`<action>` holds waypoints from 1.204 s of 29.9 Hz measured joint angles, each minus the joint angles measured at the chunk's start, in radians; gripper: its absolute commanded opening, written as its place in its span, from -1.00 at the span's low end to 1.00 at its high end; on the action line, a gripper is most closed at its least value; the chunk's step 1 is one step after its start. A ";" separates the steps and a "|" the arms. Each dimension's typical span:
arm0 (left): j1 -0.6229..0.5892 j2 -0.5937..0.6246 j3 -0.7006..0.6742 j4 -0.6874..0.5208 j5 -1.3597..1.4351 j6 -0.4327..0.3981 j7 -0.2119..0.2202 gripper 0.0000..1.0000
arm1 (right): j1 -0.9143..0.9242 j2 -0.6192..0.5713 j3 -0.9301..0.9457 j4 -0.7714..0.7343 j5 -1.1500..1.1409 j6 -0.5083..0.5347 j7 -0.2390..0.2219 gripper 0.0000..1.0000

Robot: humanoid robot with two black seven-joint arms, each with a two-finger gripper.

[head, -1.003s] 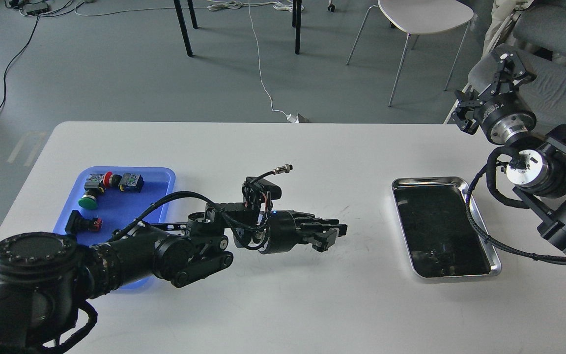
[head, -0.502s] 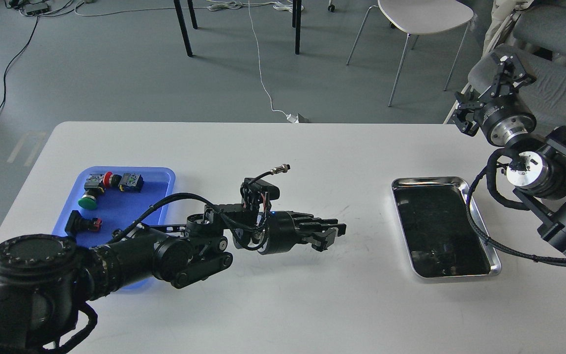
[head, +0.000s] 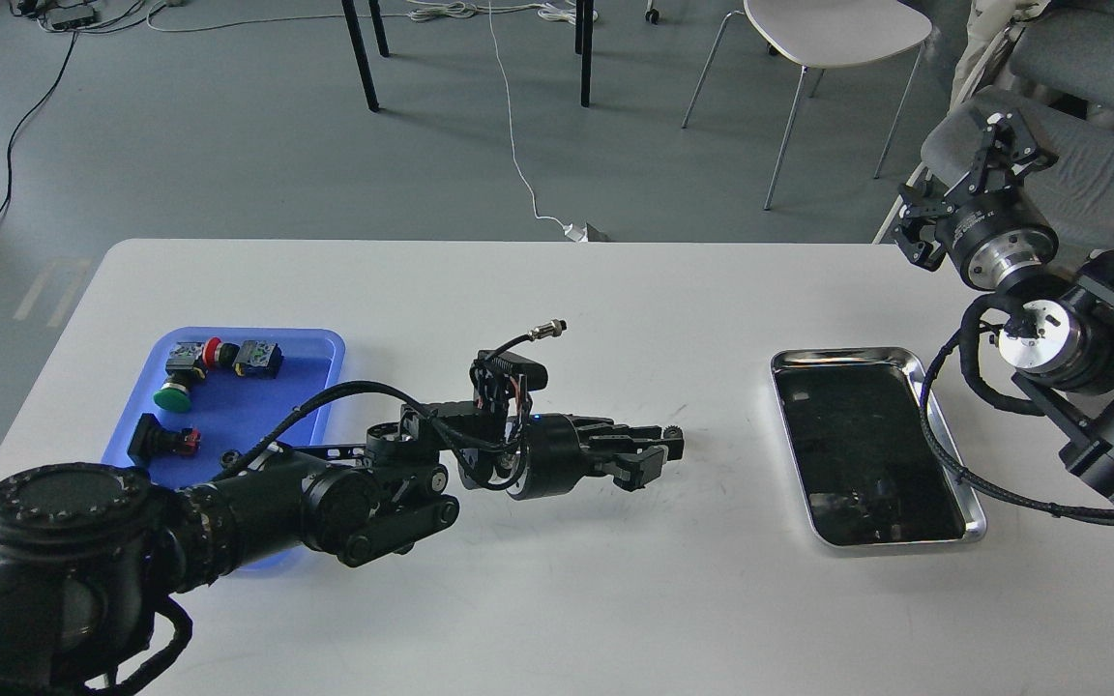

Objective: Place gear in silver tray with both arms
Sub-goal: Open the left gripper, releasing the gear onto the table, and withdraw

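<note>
My left arm reaches in from the lower left over the middle of the white table. Its gripper points right, toward the silver tray, and stops about a hand's width short of it. The fingers are shut on a small dark toothed piece, the gear, which peeks out at the upper fingertip. The silver tray lies flat at the right, its dark mirror bottom bare. My right gripper hovers above the table's far right corner, beyond the tray, with its fingers spread open and nothing between them.
A blue plastic tray at the left holds a green-capped button, a red-capped switch and other small parts. A cable loop from my right arm hangs over the silver tray's right rim. Chairs and floor cables lie beyond the table.
The left gripper has stayed in place, but the gear now shows at its tip. The right gripper has barely shifted.
</note>
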 measured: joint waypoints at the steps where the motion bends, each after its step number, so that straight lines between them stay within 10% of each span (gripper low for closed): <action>1: -0.001 0.000 0.000 0.000 -0.009 0.000 0.000 -0.06 | 0.001 0.000 0.000 0.000 0.000 -0.001 0.000 0.99; 25: -0.021 0.000 -0.249 0.019 -0.187 0.075 0.000 0.95 | 0.213 -0.128 -0.437 0.064 -0.047 0.050 -0.015 0.99; 36: -0.039 0.023 -0.301 0.051 -0.434 0.176 0.000 0.96 | 0.217 -0.147 -0.463 0.084 -0.261 0.052 -0.010 0.99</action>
